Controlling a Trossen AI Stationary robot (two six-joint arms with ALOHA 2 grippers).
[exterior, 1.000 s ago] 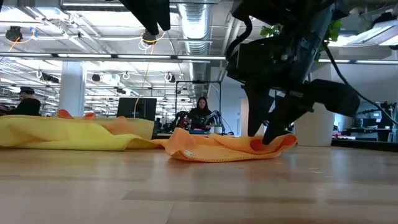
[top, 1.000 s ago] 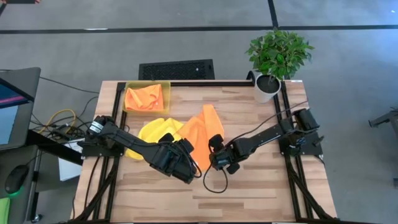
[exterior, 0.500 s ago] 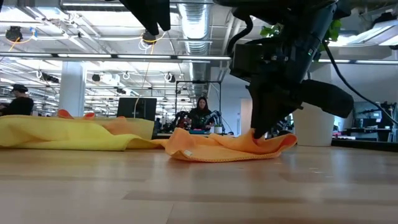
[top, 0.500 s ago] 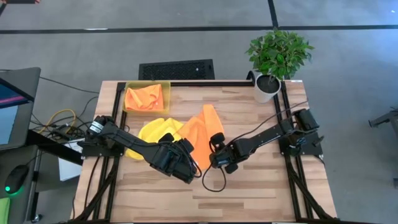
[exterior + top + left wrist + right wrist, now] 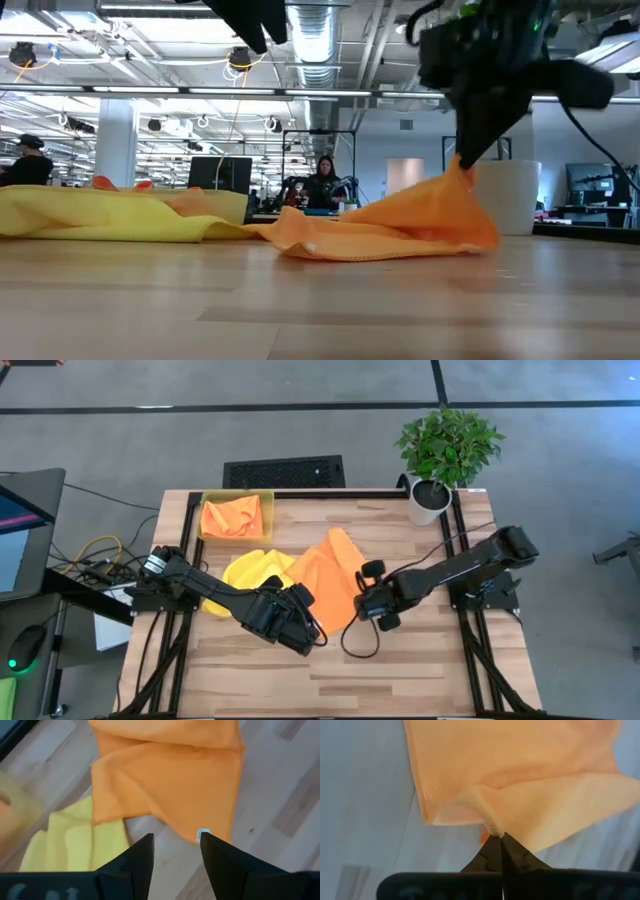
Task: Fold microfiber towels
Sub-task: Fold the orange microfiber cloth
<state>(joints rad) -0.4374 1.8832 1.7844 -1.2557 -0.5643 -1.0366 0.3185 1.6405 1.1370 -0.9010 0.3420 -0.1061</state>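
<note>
I see my right gripper (image 5: 496,836) with jaws clenched on a corner of the orange towel (image 5: 328,572), lifting it off mid-table (image 5: 420,660). My left gripper (image 5: 175,851) hovers with jaws released beside the towel's near edge, next to the yellow towel (image 5: 252,570).
</note>
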